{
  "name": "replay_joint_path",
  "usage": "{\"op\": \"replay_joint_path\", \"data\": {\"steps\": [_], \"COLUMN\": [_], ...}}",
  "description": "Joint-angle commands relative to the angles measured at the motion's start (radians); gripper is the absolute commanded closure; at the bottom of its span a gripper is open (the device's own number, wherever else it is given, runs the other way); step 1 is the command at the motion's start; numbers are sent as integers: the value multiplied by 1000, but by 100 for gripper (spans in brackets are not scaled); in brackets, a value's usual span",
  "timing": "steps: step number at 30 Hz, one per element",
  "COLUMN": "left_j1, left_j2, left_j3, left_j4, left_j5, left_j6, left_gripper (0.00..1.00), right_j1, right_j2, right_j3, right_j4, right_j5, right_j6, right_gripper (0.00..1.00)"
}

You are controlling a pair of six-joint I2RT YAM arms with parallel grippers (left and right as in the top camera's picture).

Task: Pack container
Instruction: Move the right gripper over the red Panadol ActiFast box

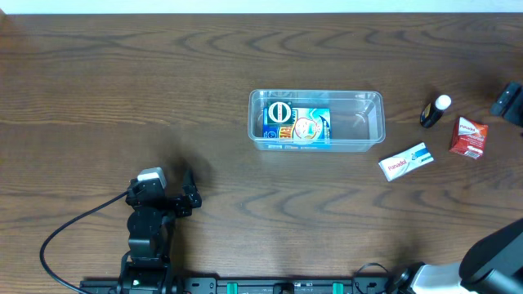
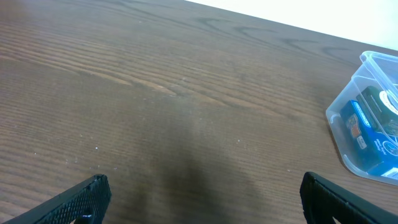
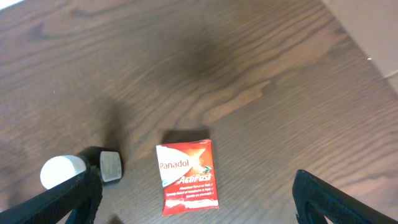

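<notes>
The clear plastic container sits at the table's middle and holds a blue box and a dark round-topped item. It also shows at the right edge of the left wrist view. A red Panadol box, a white Panadol box and a small black bottle with a white cap lie to the right of it. My right gripper is open above the red box, with the bottle by its left finger. My left gripper is open and empty over bare wood.
The table is dark wood. Its far edge meets a white wall at the top of the overhead view. A black cable loops from the left arm's base at the front left.
</notes>
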Motion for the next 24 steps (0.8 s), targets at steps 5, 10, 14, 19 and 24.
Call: {"op": "replay_joint_path", "data": {"steps": [5,10,14,19,24], "left_j1": [-4,-4,-4,-4,-4], "left_j2": [0,0,0,0,0], "left_j3": [-22,-22,-22,-22,-22], "left_j4": [-36,-36,-36,-36,-36], "left_j5": [-15,-16,-16,-16,-15], "left_j6": [6,6,6,6,6], "left_gripper": [2,2,2,2,2], "right_j1": [1,1,1,0,0], "right_j2": [145,219,240,250,282], "right_j3": [-35,-35,-35,-36,-36], "right_j4": [-11,-13,-19,-21,-21], "right_j5": [-68,-153,-151,-108,-60], "right_j6": [-96,-149,-191,-207,-206], "right_gripper": [4,3,5,7,7]}}
